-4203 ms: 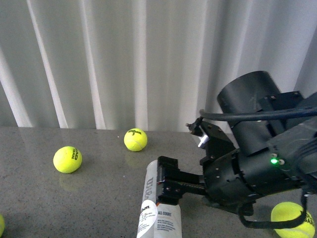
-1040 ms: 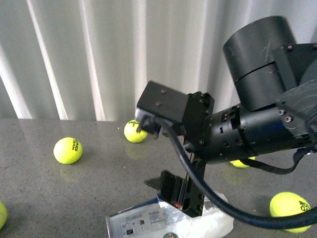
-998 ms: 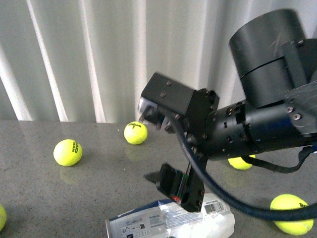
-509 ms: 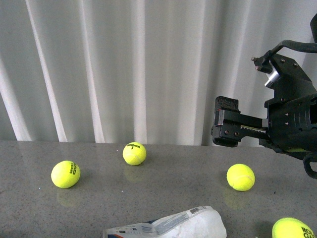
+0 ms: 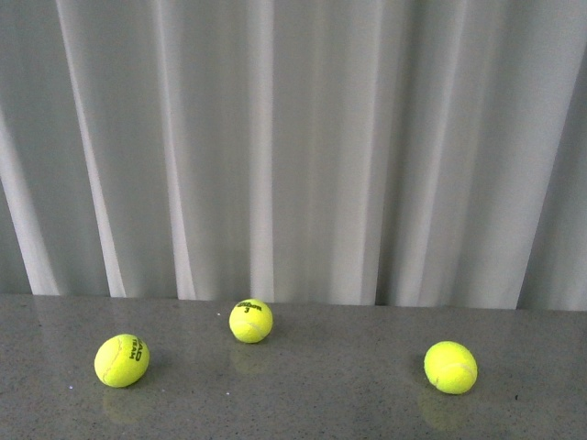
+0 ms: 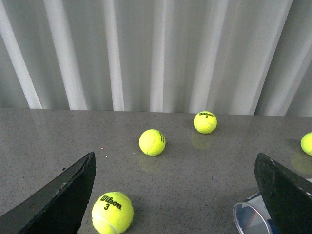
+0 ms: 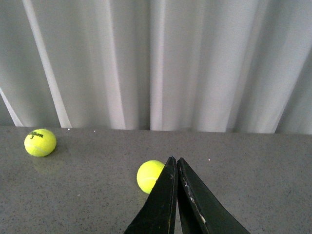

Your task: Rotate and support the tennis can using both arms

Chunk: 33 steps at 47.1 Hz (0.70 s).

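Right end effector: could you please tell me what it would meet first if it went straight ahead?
Probably the tennis ball just beyond the tip of the right end effector, though it sits slightly to one side; depth is unclear.

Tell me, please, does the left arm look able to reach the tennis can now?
Probably yes. In the left wrist view the left claw is wide open. The tennis can lies on its side with its open end toward the claw, close beside one of the fingers, with nothing between. Only part of the can shows, though.
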Each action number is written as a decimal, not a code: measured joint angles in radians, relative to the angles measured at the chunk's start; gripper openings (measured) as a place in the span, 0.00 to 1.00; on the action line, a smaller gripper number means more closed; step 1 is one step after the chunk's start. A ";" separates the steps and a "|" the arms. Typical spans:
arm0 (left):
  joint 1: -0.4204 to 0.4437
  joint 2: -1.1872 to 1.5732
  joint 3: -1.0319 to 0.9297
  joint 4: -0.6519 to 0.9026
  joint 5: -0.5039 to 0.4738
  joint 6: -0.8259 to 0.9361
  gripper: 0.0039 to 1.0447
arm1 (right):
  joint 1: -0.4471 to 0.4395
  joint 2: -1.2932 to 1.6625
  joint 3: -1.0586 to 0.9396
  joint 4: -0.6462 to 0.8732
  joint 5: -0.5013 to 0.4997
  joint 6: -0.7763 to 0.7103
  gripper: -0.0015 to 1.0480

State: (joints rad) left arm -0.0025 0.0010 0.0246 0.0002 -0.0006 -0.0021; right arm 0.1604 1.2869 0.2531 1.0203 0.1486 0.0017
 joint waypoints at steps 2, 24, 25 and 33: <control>0.000 0.000 0.000 0.000 0.000 0.000 0.94 | -0.011 -0.032 -0.021 -0.007 -0.008 -0.001 0.03; 0.000 0.000 0.000 0.000 0.000 0.000 0.94 | -0.158 -0.412 -0.221 -0.196 -0.144 -0.001 0.03; 0.000 0.000 0.000 0.000 0.000 0.000 0.94 | -0.158 -0.435 -0.226 -0.213 -0.147 -0.001 0.03; 0.000 0.000 0.000 0.000 0.000 0.000 0.94 | -0.158 -0.546 -0.240 -0.309 -0.148 -0.001 0.03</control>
State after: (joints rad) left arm -0.0025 0.0013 0.0246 0.0002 -0.0006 -0.0021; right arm 0.0025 0.7410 0.0132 0.7116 0.0006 0.0010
